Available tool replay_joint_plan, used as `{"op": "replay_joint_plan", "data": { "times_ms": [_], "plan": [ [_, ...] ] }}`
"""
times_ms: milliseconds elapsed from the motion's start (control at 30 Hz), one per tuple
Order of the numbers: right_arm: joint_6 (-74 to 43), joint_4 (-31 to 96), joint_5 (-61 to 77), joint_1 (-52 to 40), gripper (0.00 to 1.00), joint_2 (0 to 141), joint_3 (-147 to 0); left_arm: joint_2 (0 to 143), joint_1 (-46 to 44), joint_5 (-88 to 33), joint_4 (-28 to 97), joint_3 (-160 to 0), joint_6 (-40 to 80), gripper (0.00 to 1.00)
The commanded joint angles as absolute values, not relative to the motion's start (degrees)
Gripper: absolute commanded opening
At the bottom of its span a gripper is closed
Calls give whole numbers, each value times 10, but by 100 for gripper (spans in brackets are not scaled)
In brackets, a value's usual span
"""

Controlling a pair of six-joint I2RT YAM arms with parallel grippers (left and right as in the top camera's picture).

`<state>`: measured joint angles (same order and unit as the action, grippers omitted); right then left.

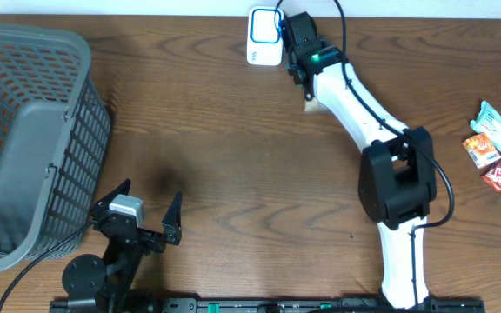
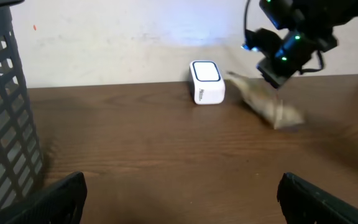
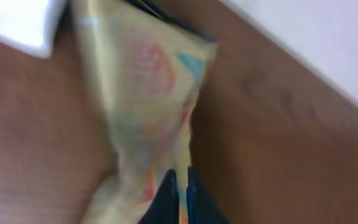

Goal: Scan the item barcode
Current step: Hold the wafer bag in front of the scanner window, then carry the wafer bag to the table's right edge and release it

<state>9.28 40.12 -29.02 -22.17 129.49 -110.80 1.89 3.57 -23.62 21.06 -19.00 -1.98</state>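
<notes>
A yellow printed snack packet (image 3: 148,93) hangs pinched between the fingers of my right gripper (image 3: 182,186), which is shut on it. The left wrist view shows this packet (image 2: 266,102) blurred, just right of the white barcode scanner (image 2: 207,83) by the back wall. From overhead, the right gripper (image 1: 303,74) is beside the scanner (image 1: 264,39), and only a corner of the packet (image 1: 314,106) shows under the arm. No barcode can be made out on the packet. My left gripper (image 1: 153,193) stands wide open and empty near the front edge, far from the scanner; its fingers (image 2: 61,199) frame bare table.
A grey plastic basket (image 1: 24,130) takes up the left side of the table, also close at the left (image 2: 5,124) in the left wrist view. Several loose snack packets (image 1: 498,148) lie at the right edge. The right arm (image 1: 390,174) runs diagonally across the right half.
</notes>
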Motion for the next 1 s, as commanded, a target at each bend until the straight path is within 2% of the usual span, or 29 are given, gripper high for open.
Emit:
{"op": "replay_joint_plan", "data": {
  "times_ms": [0,167,233,300,333,367,400,433,500,533,667,733,967],
  "plan": [
    [-11,456,-328,-189,1,1239,-1125,18,34,-233,210,-193,-28,98],
    [-89,551,-322,-119,1,1231,-1124,18,34,-233,210,-193,-28,98],
    [-79,559,-269,-94,1,1232,-1116,18,34,-233,210,-193,-28,98],
    [-60,555,-160,-82,1,1232,-1115,18,34,-233,210,-193,-28,98],
    [-41,553,-97,-80,9,1232,-1115,18,34,-233,210,-193,-28,98],
    [-23,550,-47,-79,43,1232,-1115,18,34,-233,210,-193,-28,98],
    [-13,547,-13,-81,67,1232,-1115,18,34,-233,210,-193,-28,98],
    [-11,541,4,-84,81,1232,-1115,18,34,-233,210,-193,-28,98],
    [-6,529,8,-96,96,1233,-1115,18,34,-233,210,-193,-28,98],
    [6,524,8,-104,99,1234,-1115,18,34,-233,210,-193,-28,98],
    [21,499,-6,-139,99,1252,-1115,18,34,-233,210,-193,-28,98],
    [-8,484,-30,-151,99,1272,-1115,18,34,-233,210,-193,-28,98],
    [-26,442,-63,-164,99,1350,-1115,18,34,-233,210,-193,-28,98]
  ]
}}
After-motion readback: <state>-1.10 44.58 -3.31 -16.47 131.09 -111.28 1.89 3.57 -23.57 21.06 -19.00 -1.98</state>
